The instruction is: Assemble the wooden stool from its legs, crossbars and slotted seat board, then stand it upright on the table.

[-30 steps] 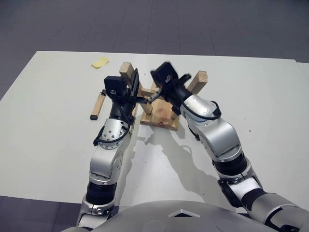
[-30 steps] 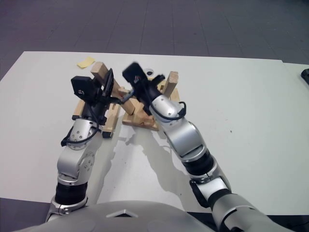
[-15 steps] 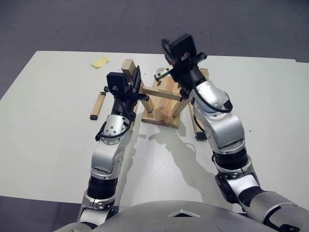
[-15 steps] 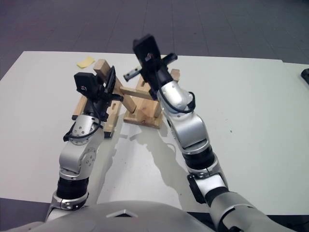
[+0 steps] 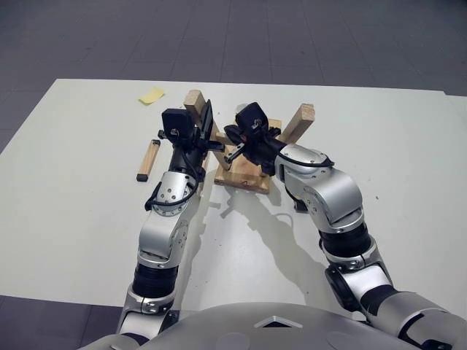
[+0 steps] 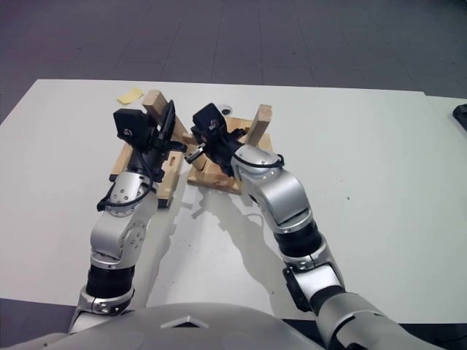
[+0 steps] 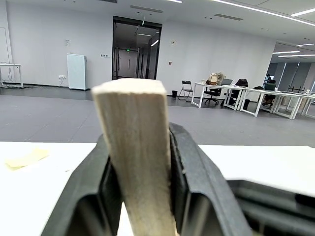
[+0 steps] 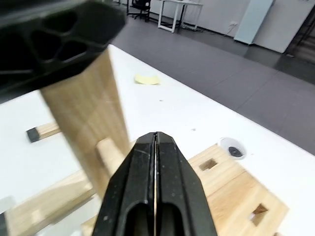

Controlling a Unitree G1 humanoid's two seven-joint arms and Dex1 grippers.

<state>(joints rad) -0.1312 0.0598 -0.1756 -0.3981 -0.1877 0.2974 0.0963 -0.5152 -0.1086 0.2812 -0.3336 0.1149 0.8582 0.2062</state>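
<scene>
left tool [image 7: 139,147] clamps a leg [image 7: 130,108]; right tool [image 8: 155,142] (closed) near seat board [image 8: 241,196].

You have the pale seat board [image 5: 244,175] lying on the surface with its square slots showing. Two legs stand on it, splaying apart at the top: the left leg [image 5: 194,104], clamped in the left pincer [image 7: 140,162], and the right leg [image 5: 301,117], joined low down by a crossbar [image 8: 109,147]. A loose leg [image 5: 148,159] with a dark tip lies flat off to the left.
</scene>
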